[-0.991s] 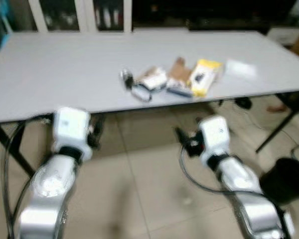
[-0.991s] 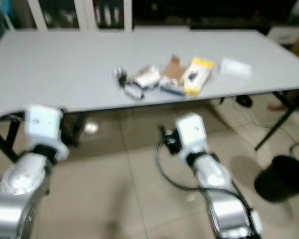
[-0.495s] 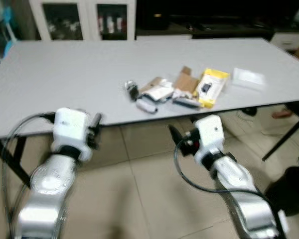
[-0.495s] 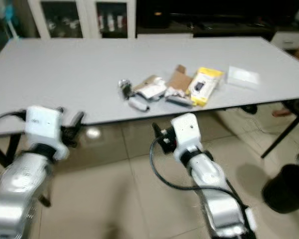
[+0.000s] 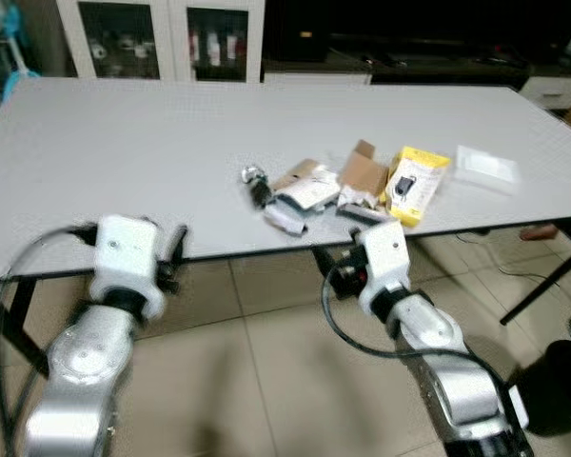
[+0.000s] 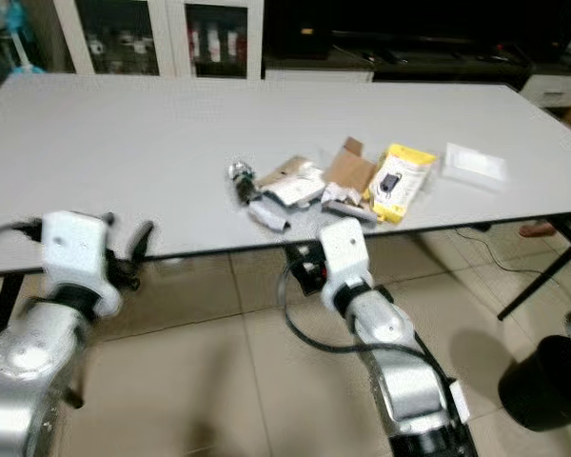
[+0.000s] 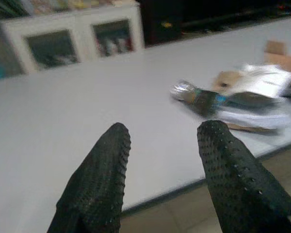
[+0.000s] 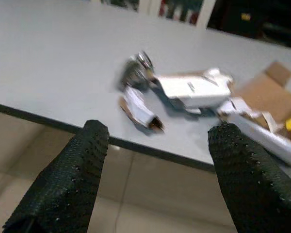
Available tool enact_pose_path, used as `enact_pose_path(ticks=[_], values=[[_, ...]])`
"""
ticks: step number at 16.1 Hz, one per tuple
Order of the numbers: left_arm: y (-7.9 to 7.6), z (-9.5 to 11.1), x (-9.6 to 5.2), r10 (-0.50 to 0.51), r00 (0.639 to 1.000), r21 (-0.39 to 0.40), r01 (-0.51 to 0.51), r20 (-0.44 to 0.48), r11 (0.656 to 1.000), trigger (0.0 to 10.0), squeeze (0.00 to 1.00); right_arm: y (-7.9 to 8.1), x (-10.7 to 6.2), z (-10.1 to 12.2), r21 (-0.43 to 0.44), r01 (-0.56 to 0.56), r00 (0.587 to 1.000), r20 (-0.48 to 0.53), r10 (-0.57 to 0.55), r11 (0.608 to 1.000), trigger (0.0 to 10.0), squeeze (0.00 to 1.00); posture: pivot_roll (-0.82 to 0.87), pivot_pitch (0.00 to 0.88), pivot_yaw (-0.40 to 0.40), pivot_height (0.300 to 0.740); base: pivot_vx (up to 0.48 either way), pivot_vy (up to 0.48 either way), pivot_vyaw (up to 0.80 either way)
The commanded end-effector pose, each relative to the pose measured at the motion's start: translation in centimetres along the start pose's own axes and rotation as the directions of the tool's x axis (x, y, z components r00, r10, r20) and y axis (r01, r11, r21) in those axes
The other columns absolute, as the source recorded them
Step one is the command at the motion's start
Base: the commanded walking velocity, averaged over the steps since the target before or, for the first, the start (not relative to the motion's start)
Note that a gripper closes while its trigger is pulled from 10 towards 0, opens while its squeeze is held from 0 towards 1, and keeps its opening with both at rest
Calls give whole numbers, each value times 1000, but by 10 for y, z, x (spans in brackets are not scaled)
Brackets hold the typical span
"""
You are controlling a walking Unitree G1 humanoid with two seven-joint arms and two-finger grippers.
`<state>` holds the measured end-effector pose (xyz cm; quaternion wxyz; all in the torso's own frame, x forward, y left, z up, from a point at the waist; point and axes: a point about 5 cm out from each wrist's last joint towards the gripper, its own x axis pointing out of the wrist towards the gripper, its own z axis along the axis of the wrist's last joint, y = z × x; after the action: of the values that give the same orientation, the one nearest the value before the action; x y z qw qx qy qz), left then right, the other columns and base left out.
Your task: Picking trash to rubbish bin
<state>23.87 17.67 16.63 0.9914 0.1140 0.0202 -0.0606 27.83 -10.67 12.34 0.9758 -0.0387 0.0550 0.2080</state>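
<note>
Trash: a heap [image 5: 347, 186] near my table's [image 5: 124, 162] front edge: crumpled wrapper [image 5: 255, 181], white packets, brown carton [image 5: 364, 171], yellow pack [image 5: 417, 183]; a clear bag [image 5: 487, 168] lies apart.
Bin: black [image 6: 544, 383], on the floor at my right (contents hidden).
Left gripper [image 7: 162, 165]: fingers spread, holding nothing, before the table edge.
Right gripper [image 8: 155, 174]: spread wide, unladen, just before the edge near the heap.
</note>
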Motion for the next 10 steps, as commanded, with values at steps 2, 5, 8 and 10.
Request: enact_pose_path(ticks=[2, 5, 8, 10], values=[[4, -1, -7, 23, 1000, -1, -23, -10, 1000, 10000, 0, 1, 8, 6, 26, -26, 999, 28, 26, 999, 10000, 27, 107, 79, -121, 740, 347, 0, 0], [-1, -2, -11, 21, 1000, -11, -21, -17, 1000, 10000, 0, -1, 11, 7, 73, -36, 999, 31, 34, 997, 10000, 1000, 103, 82, -114, 740, 347, 0, 0], [-9, 1, 1, -42, 999, -1, 42, 1, 999, 10000, 0, -7, 17, 7, 76, -69, 998, 12, 68, 995, 10000, 1000, 98, 59, -83, 740, 347, 0, 0], [-7, 3, 3, -44, 999, -4, 44, 1, 999, 10000, 0, -8, 19, 1, 26, -104, 992, -75, 105, 994, 10000, 1000, 93, 71, -85, 740, 345, 0, 0]])
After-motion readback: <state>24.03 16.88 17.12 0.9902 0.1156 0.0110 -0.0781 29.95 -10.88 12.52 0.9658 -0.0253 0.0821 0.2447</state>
